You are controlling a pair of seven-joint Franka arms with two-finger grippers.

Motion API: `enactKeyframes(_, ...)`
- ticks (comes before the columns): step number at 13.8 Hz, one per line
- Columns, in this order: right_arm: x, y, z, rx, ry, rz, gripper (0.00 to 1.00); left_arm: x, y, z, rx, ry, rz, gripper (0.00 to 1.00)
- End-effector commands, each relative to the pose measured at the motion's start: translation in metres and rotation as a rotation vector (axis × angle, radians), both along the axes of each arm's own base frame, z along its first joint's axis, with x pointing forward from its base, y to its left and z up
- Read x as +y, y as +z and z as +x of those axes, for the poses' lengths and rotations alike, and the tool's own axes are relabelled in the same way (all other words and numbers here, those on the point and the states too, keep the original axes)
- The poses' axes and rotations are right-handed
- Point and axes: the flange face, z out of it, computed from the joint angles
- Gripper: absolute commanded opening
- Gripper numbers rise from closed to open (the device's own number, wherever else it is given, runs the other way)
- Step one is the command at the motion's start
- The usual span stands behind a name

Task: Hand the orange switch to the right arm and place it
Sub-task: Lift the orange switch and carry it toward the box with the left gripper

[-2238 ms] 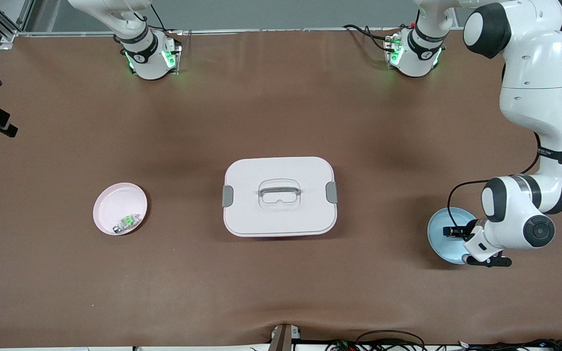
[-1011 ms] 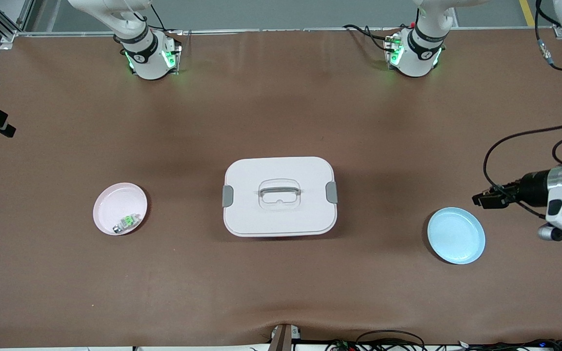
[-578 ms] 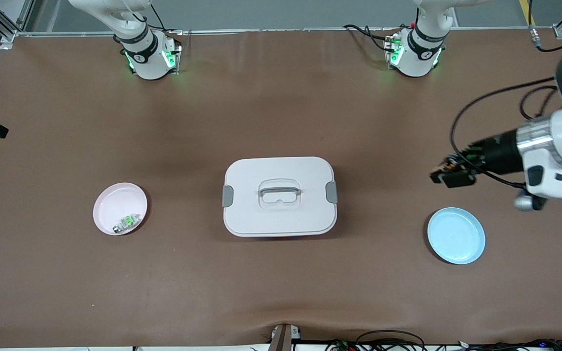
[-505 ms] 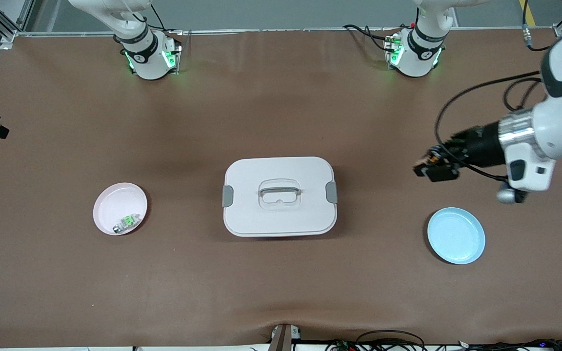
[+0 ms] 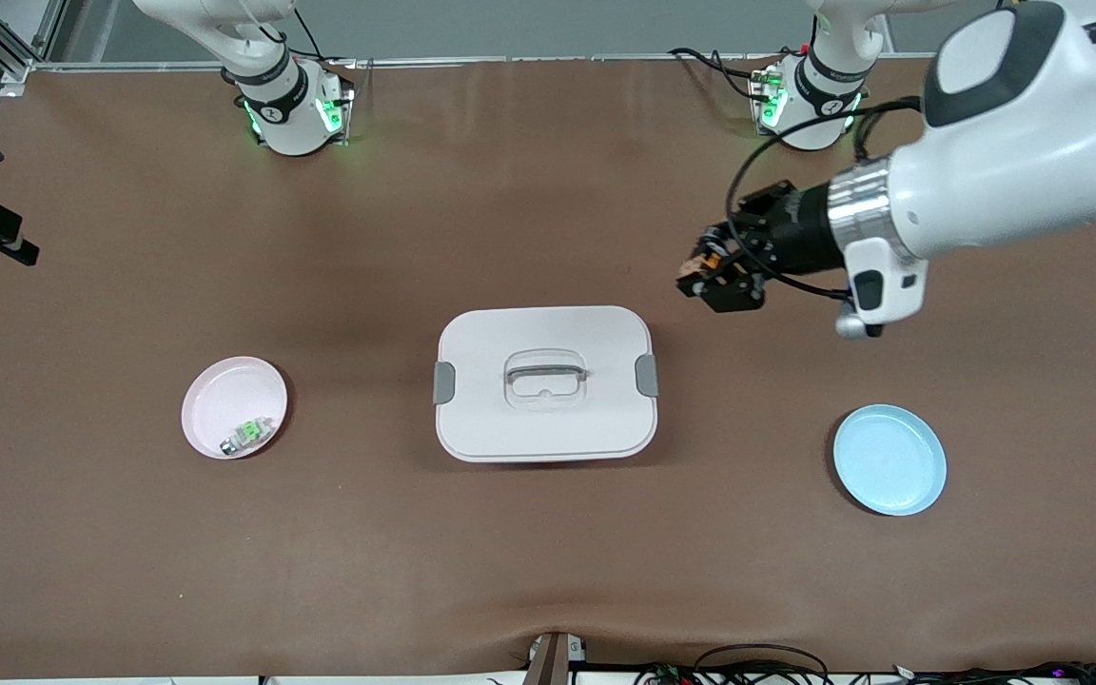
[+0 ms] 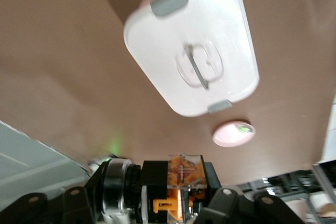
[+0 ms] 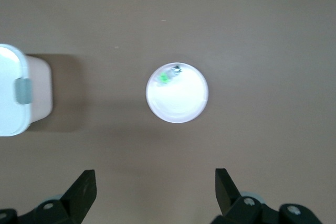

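Pink plate (image 5: 234, 407) toward right arm's end, unchanged, small green-and-silver piece (image 5: 245, 434) in it. Right gripper (image 7: 155, 195) high over bare table near pink plate, fingers spread wide, nothing between them; arm waiting. White lidded box (image 5: 545, 382) mid-table, lid on, handle on top, same spot as before. Left gripper (image 5: 712, 278) clamped shut on switch (image 5: 697, 264), orange body visible between fingers (image 6: 152, 174) in left wrist view. Now up in the air over bare table beside box's left-arm end, moved from over the blue plate's area toward table middle since earlier frames. Blue plate (image 5: 889, 459) toward left arm's end, bare, where gripper reached in earliest frame.
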Motion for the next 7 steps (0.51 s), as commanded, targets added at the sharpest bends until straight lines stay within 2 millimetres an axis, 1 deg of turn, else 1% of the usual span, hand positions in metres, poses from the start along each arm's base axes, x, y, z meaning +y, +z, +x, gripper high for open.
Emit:
enactKeyframes(1, 0.008, 0.0, -0.003, 0.019, 0.039, 0.034, 1.0, -0.032, 0.013, -0.01, 0.062, 0.122, -0.079, 0.22)
enactKeyframes(2, 0.015, -0.003, -0.003, 0.036, 0.047, 0.057, 1.0, -0.039, 0.016, -0.01, 0.094, 0.162, -0.121, 0.22)
enactKeyframes(3, 0.025, -0.005, -0.01, 0.084, 0.047, 0.13, 1.0, -0.048, 0.013, -0.01, 0.116, 0.171, -0.156, 0.22)
enactKeyframes(4, 0.031, -0.005, -0.01, 0.092, 0.017, 0.18, 1.0, -0.061, 0.008, -0.013, 0.135, 0.159, -0.175, 0.22)
enactKeyframes(5, 0.04, -0.003, -0.009, 0.083, 0.03, 0.228, 1.0, -0.074, 0.004, -0.015, 0.141, 0.16, -0.197, 0.22)
enactKeyframes(6, 0.052, -0.002, -0.008, 0.078, 0.044, 0.266, 1.0, -0.084, 0.003, -0.016, 0.14, 0.166, -0.224, 0.22)
enactKeyframes(7, 0.07, -0.003, -0.008, 0.08, 0.059, 0.291, 1.0, -0.097, -0.003, -0.02, 0.153, 0.153, -0.242, 0.22)
